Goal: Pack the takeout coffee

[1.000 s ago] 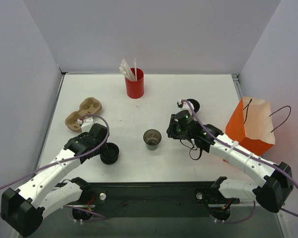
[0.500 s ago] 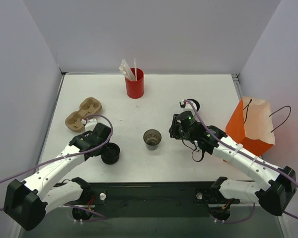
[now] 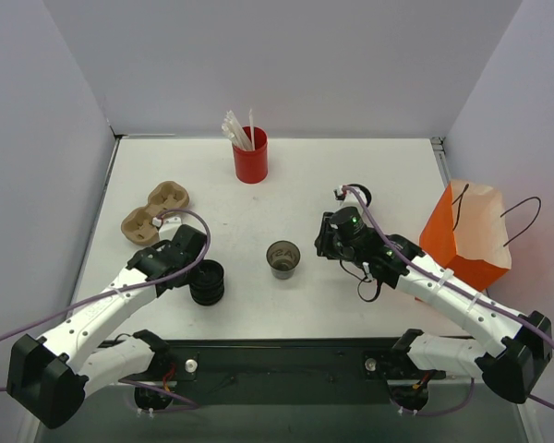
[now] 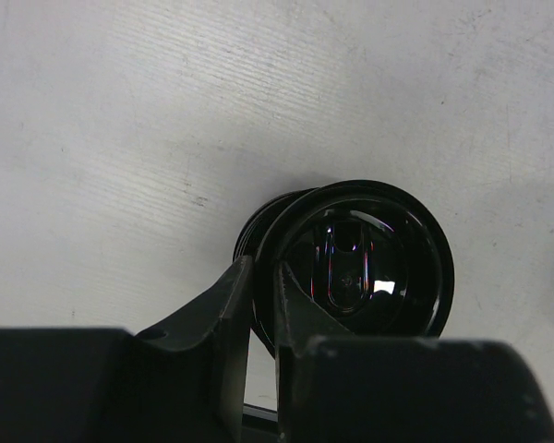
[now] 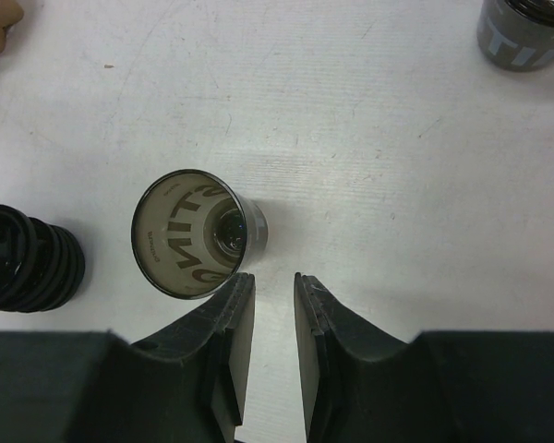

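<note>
A lidless grey cup (image 3: 283, 259) with dark lettering stands at the table's middle; it also shows in the right wrist view (image 5: 198, 245). A second cup (image 3: 358, 196) with a black lid stands behind my right arm, at the top right of the right wrist view (image 5: 526, 37). My right gripper (image 3: 321, 245) (image 5: 272, 281) is narrowly open and empty, just right of the lidless cup. My left gripper (image 3: 196, 269) (image 4: 263, 277) is shut on the rim of a glossy black lid (image 4: 369, 258), held just above the stack of loose lids (image 3: 206, 284) (image 4: 254, 231).
The orange paper bag (image 3: 466, 235) stands open at the right edge. A red cup of white straws (image 3: 250, 154) stands at the back. A brown cardboard cup carrier (image 3: 155, 212) lies at the left. The lid stack also shows in the right wrist view (image 5: 28, 258).
My left gripper has closed on a lid at the lid stack. My right gripper shifted slightly right.
</note>
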You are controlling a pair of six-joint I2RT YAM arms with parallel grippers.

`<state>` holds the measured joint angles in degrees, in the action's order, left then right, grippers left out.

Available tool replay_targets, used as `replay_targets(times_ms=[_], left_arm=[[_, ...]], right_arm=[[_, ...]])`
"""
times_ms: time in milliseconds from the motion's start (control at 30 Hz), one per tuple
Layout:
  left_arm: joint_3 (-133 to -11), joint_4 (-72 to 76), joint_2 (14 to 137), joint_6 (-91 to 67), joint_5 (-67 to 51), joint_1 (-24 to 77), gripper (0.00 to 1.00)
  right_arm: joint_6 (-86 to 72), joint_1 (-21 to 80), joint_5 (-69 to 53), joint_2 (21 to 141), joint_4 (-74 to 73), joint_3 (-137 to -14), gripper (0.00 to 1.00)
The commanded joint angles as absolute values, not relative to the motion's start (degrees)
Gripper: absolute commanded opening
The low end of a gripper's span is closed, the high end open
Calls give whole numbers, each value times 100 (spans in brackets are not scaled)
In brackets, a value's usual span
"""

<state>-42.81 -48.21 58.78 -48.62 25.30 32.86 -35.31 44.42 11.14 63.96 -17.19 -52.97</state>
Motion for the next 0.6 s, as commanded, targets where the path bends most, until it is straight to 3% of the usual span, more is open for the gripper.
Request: replay_targets(times_ms=[0, 200, 300, 400, 567], left_arm=[[-4754, -4974, 5783, -4632, 2575, 3296, 0], [-5045, -4739, 5371, -4027, 2067, 3296, 0], [-4870, -4027, 4784, -3630, 1241, 3296, 0], [-5009, -3657, 4623, -3744, 205, 3287, 0], [-5641, -4016, 4930, -4324, -1131, 3261, 0]], right_arm=[[-3331, 4570, 1081, 6381, -1767, -5502, 25], [-3208, 4649, 46, 6118, -804, -5406, 28], [-3025, 4676, -947, 5968, 249, -5134, 36], [-1871, 4895, -1432, 5793, 1278, -4730, 50], [-55, 5343, -1134, 5476, 2179, -4263, 55]])
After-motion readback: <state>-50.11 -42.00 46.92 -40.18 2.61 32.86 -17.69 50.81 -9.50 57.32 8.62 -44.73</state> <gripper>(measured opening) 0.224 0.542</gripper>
